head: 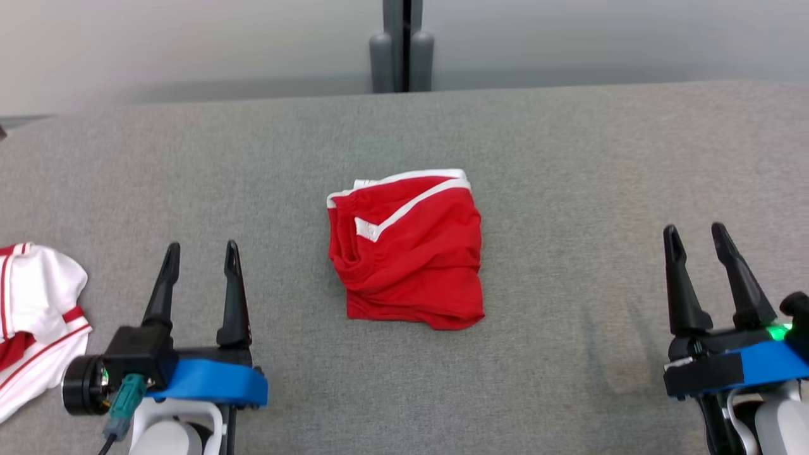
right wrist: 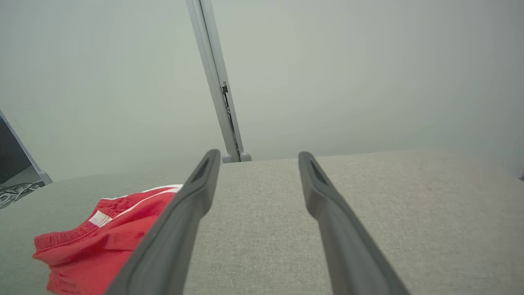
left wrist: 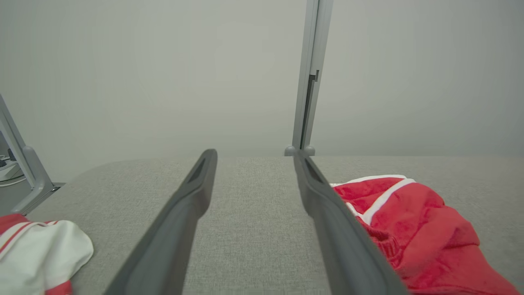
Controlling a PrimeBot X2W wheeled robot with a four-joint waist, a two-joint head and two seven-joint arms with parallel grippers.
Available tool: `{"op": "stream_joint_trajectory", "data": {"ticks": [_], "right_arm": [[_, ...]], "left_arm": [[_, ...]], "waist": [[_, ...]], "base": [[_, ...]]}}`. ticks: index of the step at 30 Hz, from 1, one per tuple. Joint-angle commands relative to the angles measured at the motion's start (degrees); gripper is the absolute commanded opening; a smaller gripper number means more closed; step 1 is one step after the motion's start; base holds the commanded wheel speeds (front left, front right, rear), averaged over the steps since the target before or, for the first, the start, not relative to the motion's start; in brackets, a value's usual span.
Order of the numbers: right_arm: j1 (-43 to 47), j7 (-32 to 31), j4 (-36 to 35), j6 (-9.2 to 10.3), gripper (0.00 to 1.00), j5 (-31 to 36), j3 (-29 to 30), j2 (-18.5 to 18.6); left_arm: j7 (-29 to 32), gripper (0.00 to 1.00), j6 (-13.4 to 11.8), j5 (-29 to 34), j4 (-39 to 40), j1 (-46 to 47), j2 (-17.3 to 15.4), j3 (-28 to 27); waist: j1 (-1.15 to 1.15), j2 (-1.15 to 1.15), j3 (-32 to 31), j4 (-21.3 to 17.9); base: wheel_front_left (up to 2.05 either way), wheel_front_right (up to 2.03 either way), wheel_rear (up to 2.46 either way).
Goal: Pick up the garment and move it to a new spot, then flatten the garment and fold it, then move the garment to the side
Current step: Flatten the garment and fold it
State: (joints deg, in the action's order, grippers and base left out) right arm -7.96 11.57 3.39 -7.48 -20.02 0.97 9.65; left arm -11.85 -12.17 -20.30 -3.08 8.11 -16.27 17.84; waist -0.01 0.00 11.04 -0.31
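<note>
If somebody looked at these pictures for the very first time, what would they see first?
The bright red shorts with white trim jump out first, lying bundled in the middle of the grey table. Next come the robot's two dark hands, the left hand and the right hand, both open and apart from the shorts on either side. A white and red garment peeks in at the table's left edge.

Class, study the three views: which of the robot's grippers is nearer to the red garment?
Left. The left gripper stands open just left of the red garment, apart from it; the right gripper, also open, stands farther off on its right.
</note>
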Motion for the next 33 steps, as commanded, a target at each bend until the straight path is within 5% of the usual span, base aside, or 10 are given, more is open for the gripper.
{"op": "stream_joint_trajectory", "data": {"ticks": [1, 22, 33], "right_arm": [[1.08, -0.36, -0.44, -0.03, 1.0, 0.63, 0.37, -0.17], [13.31, -11.16, -7.93, -0.03, 1.0, 6.56, 3.01, -4.47], [14.35, -12.86, -9.46, -0.03, 1.0, 7.18, 3.62, -5.05]], "left_arm": [[0.02, 1.0, -0.4, -0.23, 0.2, -0.78, -0.42, -0.02], [-0.79, 1.0, 3.04, -3.8, -2.81, -10.27, -4.22, -0.14], [0.7, 1.0, 0.69, -4.09, -1.35, -11.6, -3.96, -0.25]], "waist": [[0.01, 0.0, -1.34, -1.1], [0.01, 0.0, -11.41, -0.75], [0.01, 0.0, -11.92, -0.56]], "base": [[0.0, 0.0, 0.0], [0.0, 0.0, 0.0], [0.0, 0.0, 0.0]]}}
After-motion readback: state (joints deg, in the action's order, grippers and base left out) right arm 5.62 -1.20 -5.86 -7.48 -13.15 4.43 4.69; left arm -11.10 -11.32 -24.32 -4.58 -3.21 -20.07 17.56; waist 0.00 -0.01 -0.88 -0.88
